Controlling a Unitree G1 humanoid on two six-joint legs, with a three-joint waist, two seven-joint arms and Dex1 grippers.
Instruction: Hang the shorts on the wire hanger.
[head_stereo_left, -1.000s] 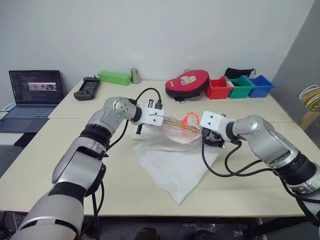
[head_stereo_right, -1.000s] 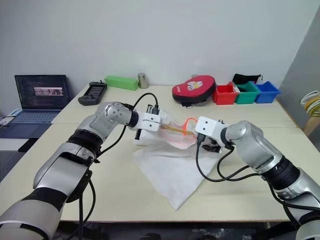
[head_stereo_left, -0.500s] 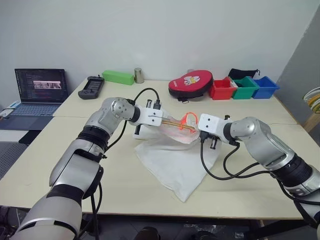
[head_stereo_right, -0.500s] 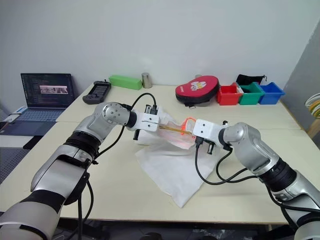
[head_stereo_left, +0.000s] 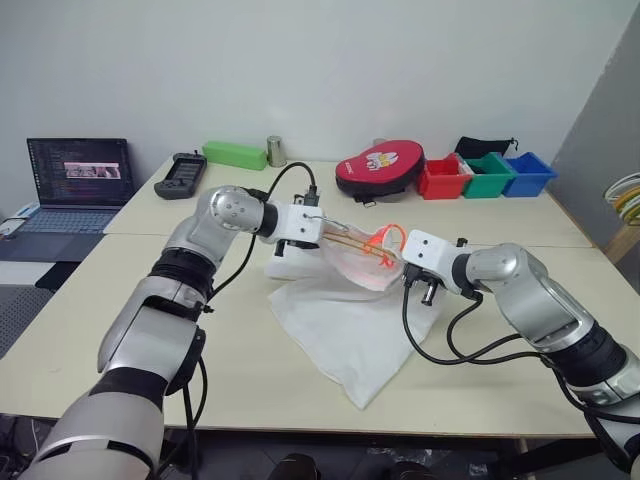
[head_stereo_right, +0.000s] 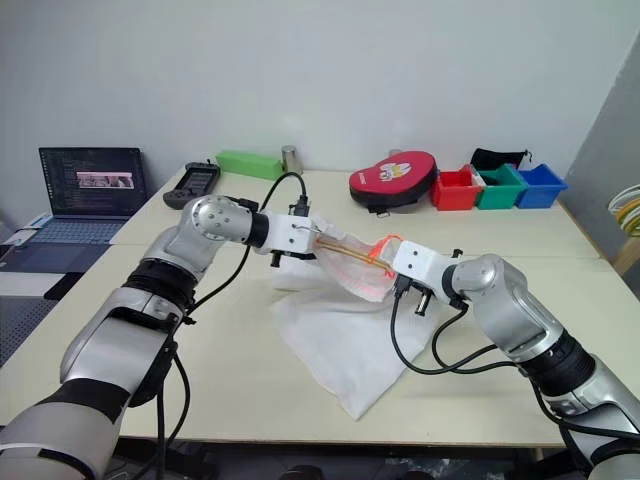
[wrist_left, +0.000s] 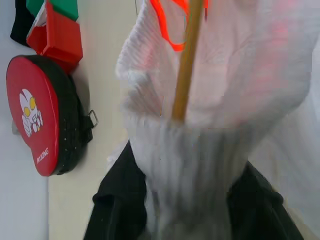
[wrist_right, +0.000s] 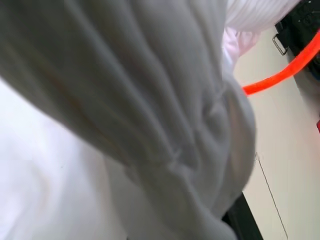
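White thin fabric, the shorts (head_stereo_left: 345, 320), is being spread over the near middle of the table (head_stereo_left: 120, 330), its far gathered waistband being lifted off the surface between the two grippers. The yellowish wire hanger (head_stereo_left: 350, 243) is being threaded through that raised waistband, its long axis running left to right, from the left gripper (head_stereo_left: 318, 232) toward the right gripper (head_stereo_left: 408, 272), with an orange-red curved part (head_stereo_left: 385, 238) showing at its right end. In the left wrist view the hanger's rod (wrist_left: 186, 65) is seen passing into bunched waistband cloth that sits between the black fingers (wrist_left: 112, 210); whether that gripper is clenching or releasing cannot be told. The right gripper is being kept clenched, and the right wrist view shows gathered cloth (wrist_right: 150, 125) pressed right against it, so it is judged to be grasping the shorts' right waistband edge. The left gripper is the nearer one to the hanger. The coming move is judged to turn on the waistband being drawn along the hanger's left-right axis.
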